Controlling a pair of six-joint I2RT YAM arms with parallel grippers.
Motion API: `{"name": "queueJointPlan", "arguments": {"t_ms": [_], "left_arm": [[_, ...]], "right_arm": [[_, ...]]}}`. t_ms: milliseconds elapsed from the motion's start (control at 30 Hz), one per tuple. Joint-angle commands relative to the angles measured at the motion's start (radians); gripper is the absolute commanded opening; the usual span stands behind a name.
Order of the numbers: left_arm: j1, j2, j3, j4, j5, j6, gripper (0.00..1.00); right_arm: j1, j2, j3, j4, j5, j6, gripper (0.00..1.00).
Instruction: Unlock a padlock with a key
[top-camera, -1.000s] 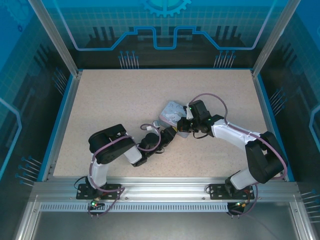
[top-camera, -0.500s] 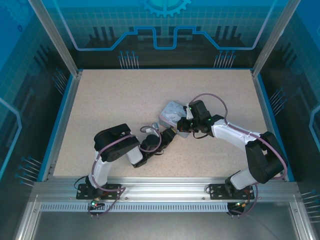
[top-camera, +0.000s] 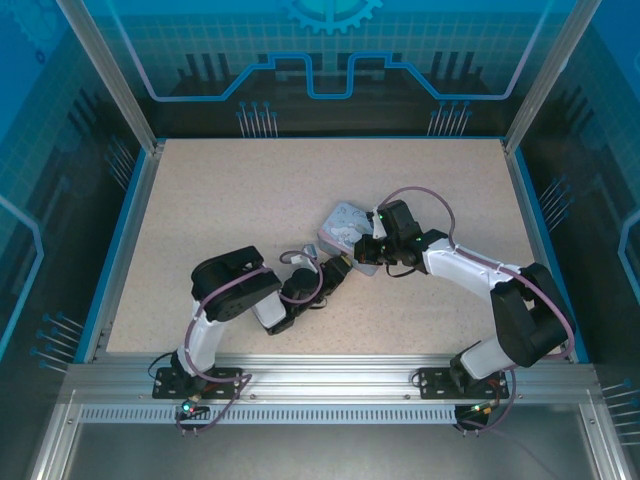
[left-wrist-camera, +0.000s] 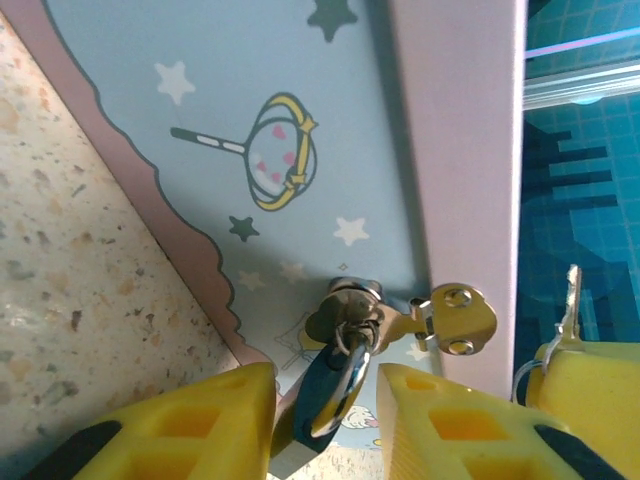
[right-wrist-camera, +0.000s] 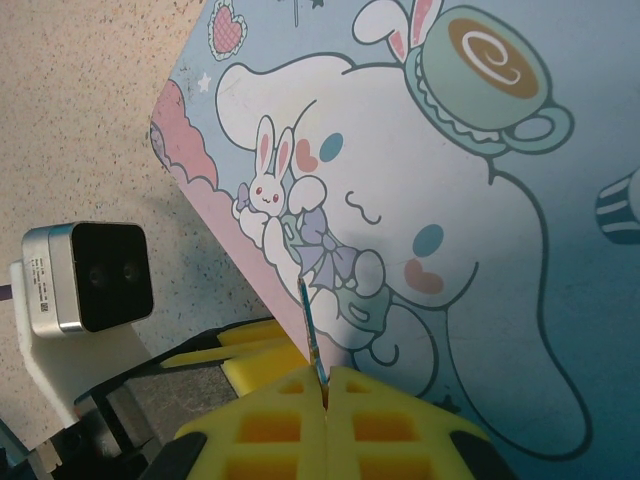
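The small blue padlock (left-wrist-camera: 320, 398) hangs by its metal shackle from the hasp (left-wrist-camera: 455, 318) on the side of the pale blue cartoon tin (left-wrist-camera: 300, 90). My left gripper (left-wrist-camera: 327, 378) is open. Its yellow fingers (left-wrist-camera: 200, 425) stand on either side of the padlock, with a gap still showing on the right. My right gripper (right-wrist-camera: 325, 388) is shut on the key (right-wrist-camera: 311, 330), whose thin blade sticks up edge-on against the tin's lid (right-wrist-camera: 440, 200). In the left wrist view the key (left-wrist-camera: 570, 296) rises from yellow pads (left-wrist-camera: 590, 385) at the right. From above, both grippers meet at the tin (top-camera: 345, 228).
The tin sits mid-table on the speckled surface (top-camera: 230, 210), tilted. The left wrist camera (right-wrist-camera: 85, 275) is close to the right gripper's left side. Blue walls and aluminium posts (top-camera: 110, 75) ring the table.
The left arm has edged right toward the tin, and its jaws have narrowed a little around the padlock. The right arm holds still.
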Motion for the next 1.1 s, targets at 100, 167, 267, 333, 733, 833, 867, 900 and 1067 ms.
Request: {"name": "queueJointPlan", "arguments": {"t_ms": [100,167,267,333,733,833,867,900,1067], "left_arm": [[0.006,0.040,0.037,0.012,0.019,0.054,0.17],[0.008,0.031,0.037,0.012,0.026,0.076,0.11],[0.011,0.006,0.024,0.012,0.032,0.102,0.05],[0.017,-0.016,0.005,0.012,0.044,0.111,0.03],[0.080,-0.168,-0.020,0.012,0.313,0.112,0.00],[0.085,-0.195,-0.011,0.012,0.377,0.107,0.00],[0.086,-0.203,-0.010,0.012,0.391,0.105,0.00],[0.087,-0.211,-0.008,0.012,0.409,0.106,0.00],[0.089,-0.235,-0.009,0.012,0.447,0.110,0.00]], "right_arm": [[0.004,0.021,-0.029,-0.130,0.031,0.001,0.00],[0.005,0.006,-0.032,-0.117,0.025,-0.011,0.00],[0.002,-0.051,-0.045,-0.088,0.013,-0.052,0.00],[-0.011,-0.108,-0.060,-0.078,-0.003,-0.091,0.00],[-0.096,-0.376,-0.271,-0.009,-0.374,-0.272,0.00],[-0.095,-0.384,-0.293,0.005,-0.411,-0.297,0.00],[-0.096,-0.381,-0.295,0.005,-0.418,-0.306,0.00],[-0.095,-0.378,-0.297,0.003,-0.427,-0.318,0.00],[-0.098,-0.353,-0.289,-0.009,-0.395,-0.335,0.00]]}}
